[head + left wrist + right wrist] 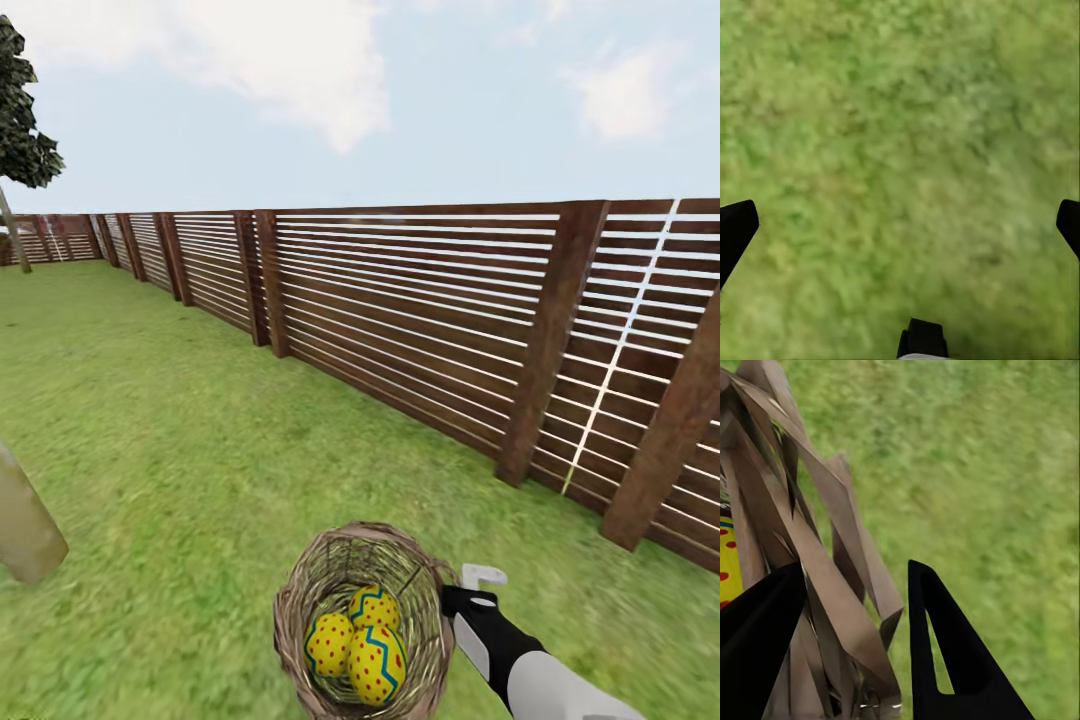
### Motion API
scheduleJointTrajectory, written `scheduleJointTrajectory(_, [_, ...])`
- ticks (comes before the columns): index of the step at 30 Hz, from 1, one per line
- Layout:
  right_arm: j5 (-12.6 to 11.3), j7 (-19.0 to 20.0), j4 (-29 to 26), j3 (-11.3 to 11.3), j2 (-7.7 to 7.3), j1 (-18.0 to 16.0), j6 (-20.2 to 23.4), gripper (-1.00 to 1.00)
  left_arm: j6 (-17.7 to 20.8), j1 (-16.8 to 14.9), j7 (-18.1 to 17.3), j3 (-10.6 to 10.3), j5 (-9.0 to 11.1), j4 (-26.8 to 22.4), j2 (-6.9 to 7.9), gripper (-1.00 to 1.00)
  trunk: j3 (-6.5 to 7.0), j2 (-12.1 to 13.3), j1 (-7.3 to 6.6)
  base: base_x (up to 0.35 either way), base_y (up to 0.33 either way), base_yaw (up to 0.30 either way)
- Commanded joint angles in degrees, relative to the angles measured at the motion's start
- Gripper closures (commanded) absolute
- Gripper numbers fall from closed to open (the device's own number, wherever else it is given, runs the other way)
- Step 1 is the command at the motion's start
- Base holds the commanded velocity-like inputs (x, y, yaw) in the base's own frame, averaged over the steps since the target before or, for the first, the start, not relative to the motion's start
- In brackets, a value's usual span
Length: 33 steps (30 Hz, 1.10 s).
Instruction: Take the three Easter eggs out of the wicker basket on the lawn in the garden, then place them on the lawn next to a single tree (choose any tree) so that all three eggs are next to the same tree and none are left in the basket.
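- Nearest, at about 5 o'clock in the head view, the right gripper (452,592) sits at the rim of the wicker basket (300,600), its white-and-black arm cut off by the frame's lower edge.
- In the right wrist view the right gripper (855,622) has its two dark fingers (937,660) on either side of the basket's woven wall (817,562), clenched on the wicker strips; a sliver of yellow egg (729,562) with red dots peeks through the weave, the rest hidden.
- The basket hangs above the lawn (150,430) at about 6 o'clock in the head view, its lower part cut off by the frame.
- All three Easter eggs (357,645) lie inside it, touching one another; the far one (375,605) is partly covered by the two nearer ones.
- In the left wrist view the left gripper (900,225) hangs over bare, blurred grass (900,112), fingertips (735,225) spread wide at the picture's two edges, holding nothing.
- At about 8 o'clock a pale trunk (25,530) leans in, cut off by the frame edge; its crown is out of sight.
- Beyond, a dark slat fence (400,310) runs from 3 o'clock back toward 10 o'clock.
- Farthest, at 10 o'clock, a second tree (20,130) is cropped by the left edge, with only some foliage and a thin trunk visible.
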Motion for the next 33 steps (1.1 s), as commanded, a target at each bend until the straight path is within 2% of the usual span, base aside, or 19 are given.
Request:
scheduleJointTrajectory(1, [-0.23,0.06,-0.15,-0.41,0.04,-0.02,0.22,1.0,0.39,0.03,-0.02,0.01,0.25,-0.16,0.0,-1.0,-0.05,-0.03,0.04,0.33,0.0,0.286])
scheduleJointTrajectory(16, [-0.23,0.06,-0.15,-0.32,0.18,-0.02,0.2,1.0,0.11,0.03,0.04,0.02,0.44,-0.1,-0.03,-1.0,-0.05,-0.03,0.04,0.33,0.0,0.287])
scheduleJointTrajectory(22, [-0.23,0.06,-0.15,-0.32,0.16,0.0,0.21,1.0,-0.73,-0.05,0.13,0.1,0.83,2.09,-0.03,-1.0,-0.05,-0.03,0.04,0.33,0.0,0.288])
scheduleJointTrajectory(33, [-0.23,0.06,-0.15,-0.26,0.34,0.03,0.22,1.0,-0.75,-0.06,0.13,0.08,0.7,2.28,-0.03,-1.0,-0.05,-0.03,0.04,0.33,0.0,0.287])
